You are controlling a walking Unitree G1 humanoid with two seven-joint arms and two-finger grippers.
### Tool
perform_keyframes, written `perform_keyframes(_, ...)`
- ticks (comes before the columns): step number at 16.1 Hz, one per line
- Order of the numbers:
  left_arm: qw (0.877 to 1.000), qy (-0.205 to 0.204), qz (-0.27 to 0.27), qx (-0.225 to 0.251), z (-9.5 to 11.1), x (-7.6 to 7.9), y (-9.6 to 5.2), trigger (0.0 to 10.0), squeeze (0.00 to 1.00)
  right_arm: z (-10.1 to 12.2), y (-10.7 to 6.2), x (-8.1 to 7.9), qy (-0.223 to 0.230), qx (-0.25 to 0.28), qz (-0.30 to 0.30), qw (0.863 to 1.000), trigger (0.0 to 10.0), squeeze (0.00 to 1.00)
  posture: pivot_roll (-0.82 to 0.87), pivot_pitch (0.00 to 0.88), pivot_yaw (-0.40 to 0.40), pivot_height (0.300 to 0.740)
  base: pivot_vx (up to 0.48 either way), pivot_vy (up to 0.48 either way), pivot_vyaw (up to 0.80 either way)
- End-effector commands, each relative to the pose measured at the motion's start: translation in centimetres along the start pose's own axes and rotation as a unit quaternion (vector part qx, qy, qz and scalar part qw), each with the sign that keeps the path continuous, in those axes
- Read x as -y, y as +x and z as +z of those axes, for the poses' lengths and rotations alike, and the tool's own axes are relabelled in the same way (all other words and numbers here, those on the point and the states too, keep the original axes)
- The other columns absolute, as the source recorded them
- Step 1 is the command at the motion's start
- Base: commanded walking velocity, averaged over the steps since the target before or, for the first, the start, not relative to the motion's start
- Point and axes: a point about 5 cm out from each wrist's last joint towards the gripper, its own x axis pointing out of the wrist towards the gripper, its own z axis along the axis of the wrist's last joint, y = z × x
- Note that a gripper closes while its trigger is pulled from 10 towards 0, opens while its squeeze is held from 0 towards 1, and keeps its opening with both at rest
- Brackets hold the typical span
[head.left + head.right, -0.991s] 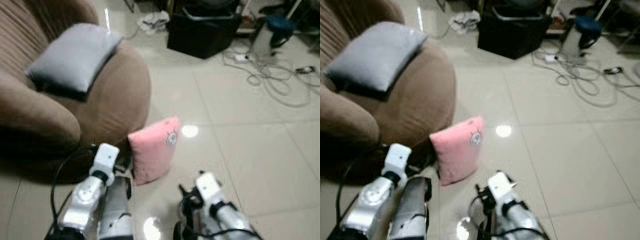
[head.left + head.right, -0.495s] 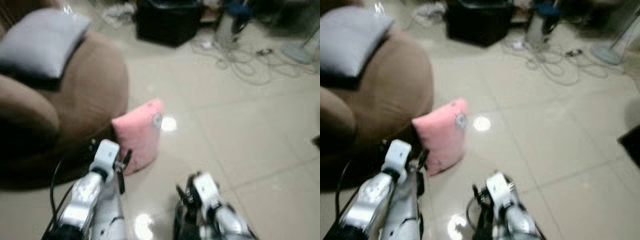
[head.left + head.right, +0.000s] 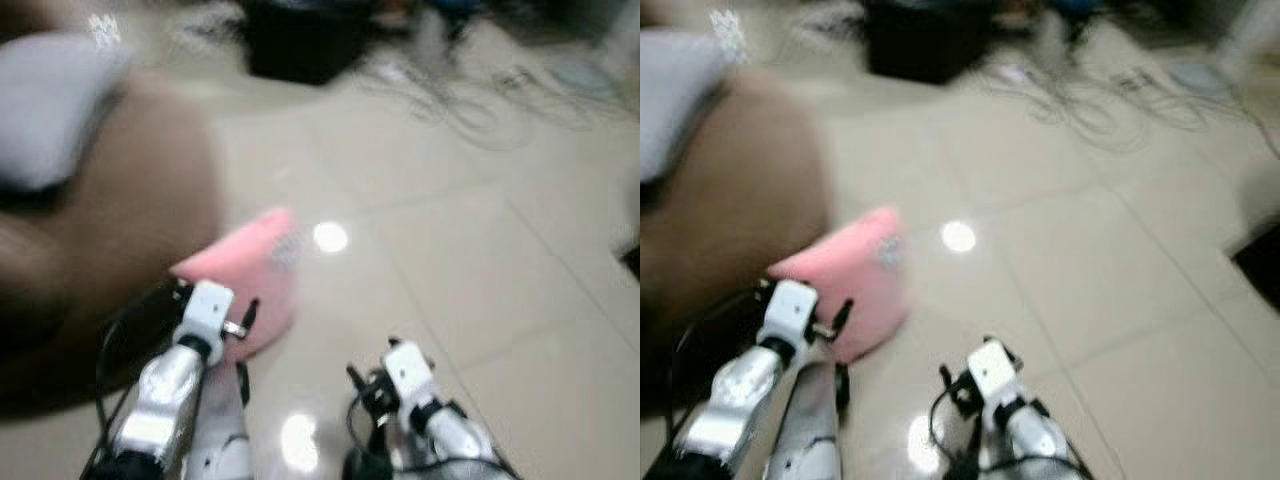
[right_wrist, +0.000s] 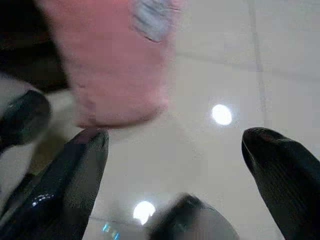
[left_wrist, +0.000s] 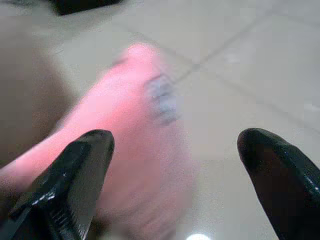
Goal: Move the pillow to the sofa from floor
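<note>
Soft pink square pillow (image 3: 245, 285) stands on the floor just beyond the left claw (image 5: 175, 165), nearer than the right claw (image 4: 175, 165); both gape apart

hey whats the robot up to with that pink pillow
The robot is closing in on the pink pillow, which stands on the tiled floor against the brown sofa. Nothing is picked up yet. The left gripper has its jaws open, aimed at the pillow; the right gripper is open too, the pillow ahead of it. A grey cushion lies on the sofa. The head views are blurred.
</note>
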Motion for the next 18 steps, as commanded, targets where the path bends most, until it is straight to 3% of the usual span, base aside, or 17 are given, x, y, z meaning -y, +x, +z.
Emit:
perform_keyframes(1, 1.000, 0.004, -0.008, -0.005, -0.17, 0.34, -0.09, 10.0, 1.00, -0.32, -0.17, 0.26, 0.007, -0.009, -0.003, 1.000, 10.0, 0.00, 0.07, 0.214, -0.104, 0.536, 0.334, -0.341, 0.00)
perform_keyframes(6, 1.000, -0.005, 0.006, -0.006, -0.20, -0.02, -0.04, 10.0, 1.00, -0.18, 0.08, 0.25, 0.007, -0.008, 0.000, 1.000, 10.0, 0.00, 0.08, 0.209, -0.101, 0.536, 0.000, 0.000, 0.00)
perform_keyframes(14, 1.000, -0.011, 0.000, 0.005, 0.06, 0.22, -0.01, 10.0, 1.00, -0.20, 0.32, 0.25, 0.002, -0.010, 0.007, 1.000, 10.0, 0.00, 0.09, 0.194, -0.110, 0.536, 0.000, 0.449, 0.00)
perform_keyframes(18, 1.000, 0.016, 0.007, -0.009, -0.15, 0.02, 0.11, 10.0, 1.00, -0.17, 0.40, 0.11, 0.003, -0.007, 0.016, 1.000, 10.0, 0.00, 0.09, 0.197, -0.106, 0.536, 0.446, 0.000, 0.00)
